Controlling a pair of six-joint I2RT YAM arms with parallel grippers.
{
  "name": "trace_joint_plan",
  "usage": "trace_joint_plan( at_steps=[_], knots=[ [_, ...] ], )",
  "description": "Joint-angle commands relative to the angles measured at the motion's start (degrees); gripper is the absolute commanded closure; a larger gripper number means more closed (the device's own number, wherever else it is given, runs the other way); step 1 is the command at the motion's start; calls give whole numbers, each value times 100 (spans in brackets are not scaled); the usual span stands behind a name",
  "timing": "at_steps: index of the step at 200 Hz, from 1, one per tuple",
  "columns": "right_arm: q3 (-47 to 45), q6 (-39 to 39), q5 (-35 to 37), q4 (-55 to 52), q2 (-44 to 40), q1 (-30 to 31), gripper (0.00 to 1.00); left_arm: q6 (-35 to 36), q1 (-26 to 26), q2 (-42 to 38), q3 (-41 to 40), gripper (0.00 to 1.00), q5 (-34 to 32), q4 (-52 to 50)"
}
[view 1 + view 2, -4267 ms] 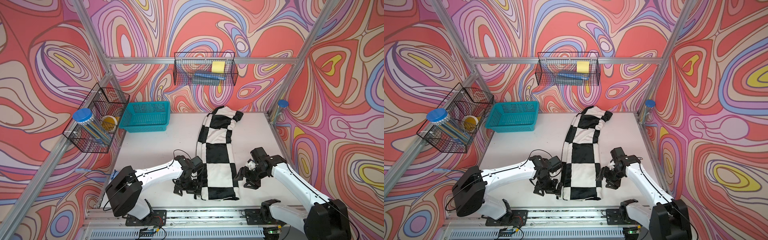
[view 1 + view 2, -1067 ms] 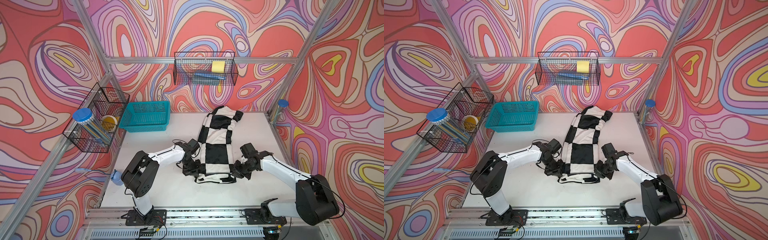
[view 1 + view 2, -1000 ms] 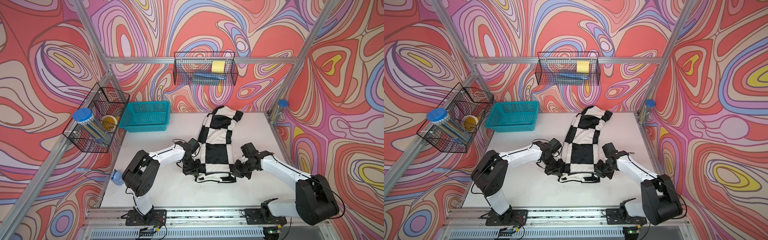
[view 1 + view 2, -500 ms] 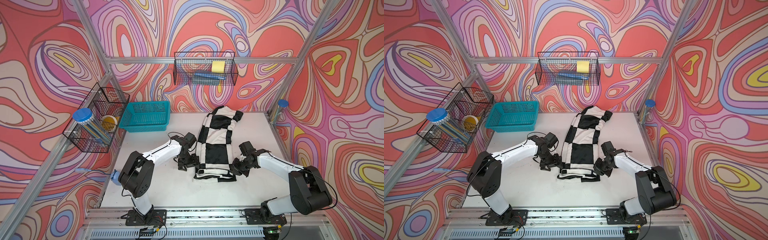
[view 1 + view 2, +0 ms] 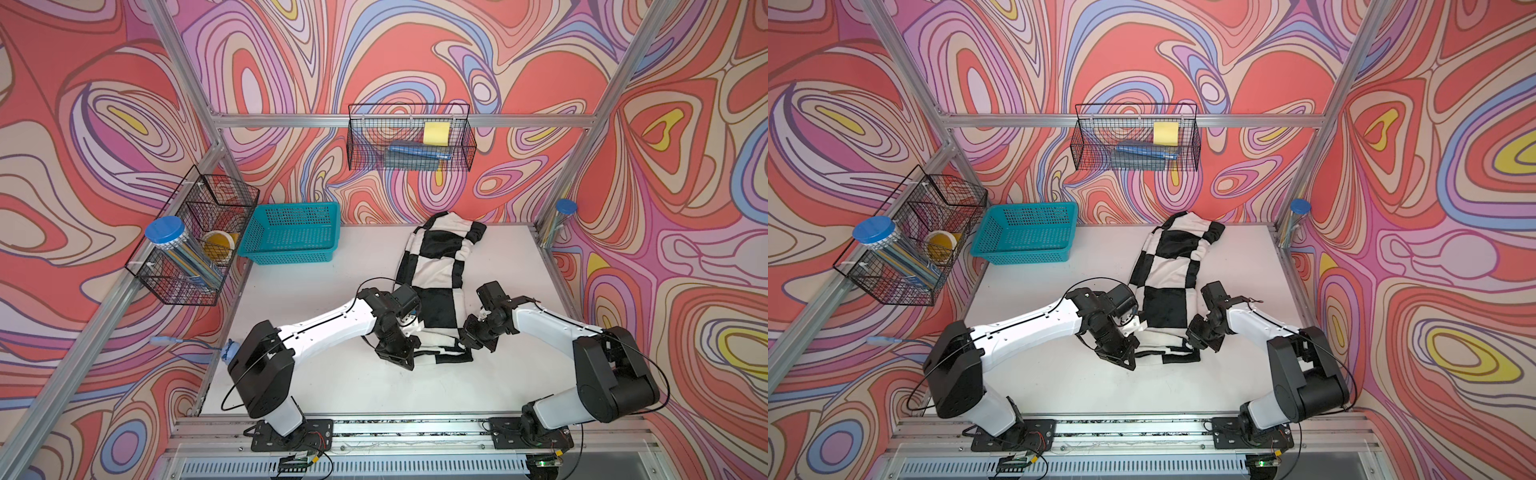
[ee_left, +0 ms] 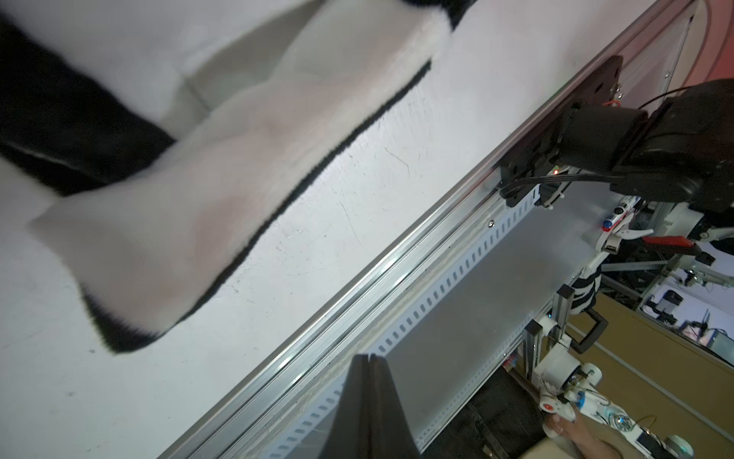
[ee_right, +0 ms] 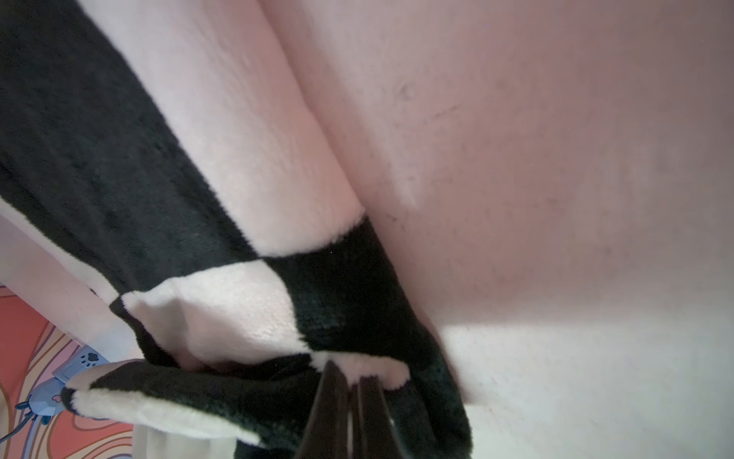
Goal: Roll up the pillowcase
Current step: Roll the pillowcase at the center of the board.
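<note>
Pillowcase (image 5: 434,266) lies right of teal basket (image 5: 291,232), its near end now turned over once and pulled nearer basket level; left gripper (image 6: 368,359) just let go, jaws closed, empty; right gripper (image 7: 349,375) still pinches the fold; left likely needs regrasp

Left arm (image 5: 324,328), right arm (image 5: 552,328): jaws closed.

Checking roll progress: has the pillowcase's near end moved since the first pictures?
Yes. The near end of the pillowcase has pulled away from the front rail, toward the back wall; its far end stays put.
</note>
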Motion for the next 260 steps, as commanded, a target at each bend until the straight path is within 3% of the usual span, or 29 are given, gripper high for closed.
trace_joint_plan(
  at_steps=[1, 46, 79, 124, 151, 174, 195, 217, 237, 260],
  knots=[
    [106, -16, 308, 28, 11, -37, 100, 284, -94, 183, 134, 100, 127, -44],
    [123, 12, 315, 27, 55, -35, 100, -342, -313, 492, 427, 100, -2227, 366],
    [220, 8, 319, 26, 88, -33, 100, -670, -356, 703, 231, 100, -3030, 872],
    [253, 42, 305, 110, 100, -30, 98, -933, -355, 424, -61, 100, -4137, 1498],
    [319, 83, 307, 81, 13, -33, 60, -789, -363, 827, 234, 100, -4008, 1629],
    [596, 119, 715, -435, -481, -33, 32, -878, -356, 1203, 367, 100, -3902, 1658],
    [781, 371, 1004, -1139, -1069, -33, 26, -806, -356, 1245, 319, 100, -3945, 1623],
    [282, 1155, 821, -1225, -1862, 47, 25, -649, -347, 1294, 225, 100, -4009, 1638],
    [-321, 2446, 720, -985, -2634, 429, 26, -594, -280, 1363, 407, 100, -3864, 1501],
    [-793, 4220, 1551, -598, -3253, 1511, 29, -468, -170, 1392, 729, 100, -3362, 1180]
  ],
)
